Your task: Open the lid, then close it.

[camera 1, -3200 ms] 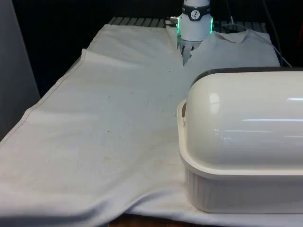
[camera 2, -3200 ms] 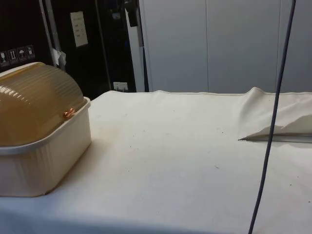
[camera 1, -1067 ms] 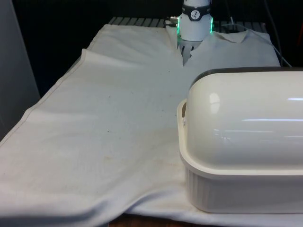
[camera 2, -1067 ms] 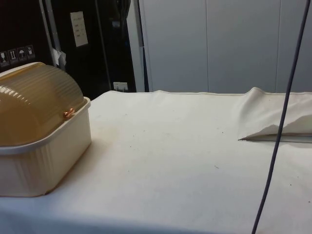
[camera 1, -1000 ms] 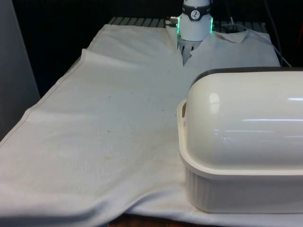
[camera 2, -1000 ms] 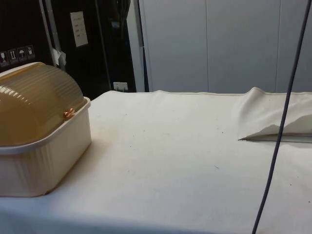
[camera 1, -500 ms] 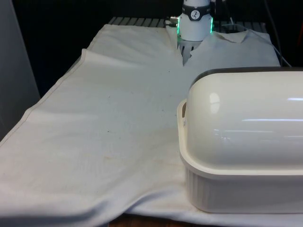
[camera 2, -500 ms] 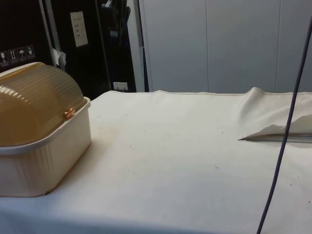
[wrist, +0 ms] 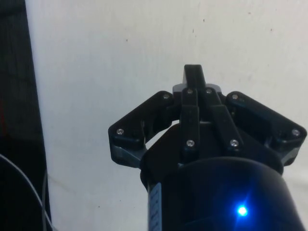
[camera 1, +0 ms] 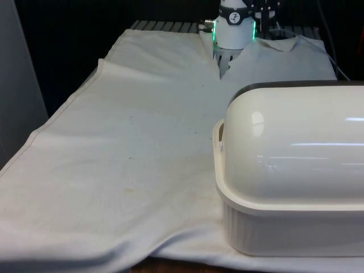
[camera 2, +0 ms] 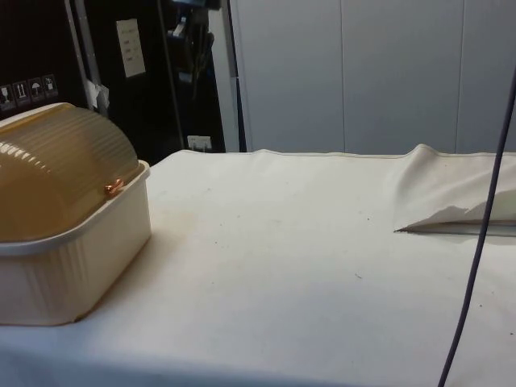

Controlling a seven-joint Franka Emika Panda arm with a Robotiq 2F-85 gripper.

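One bread box, lid [camera 1: 296, 148] still down.
Claw [wrist: 193, 79] closed on nothing, above bare cloth [camera 1: 142, 142]; box [camera 2: 64, 266] well apart. Approach the lid's front edge squarely, then lift gently.

Bright overhead glare on lid [camera 1: 296, 145]

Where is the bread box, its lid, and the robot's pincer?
bread box [camera 1: 284, 227], front view, ribbed lower wall.
lid [camera 2: 56, 173], side view, middle of the domed cover.
pincer [wrist: 193, 79], wrist view, tips of its shut fingers.
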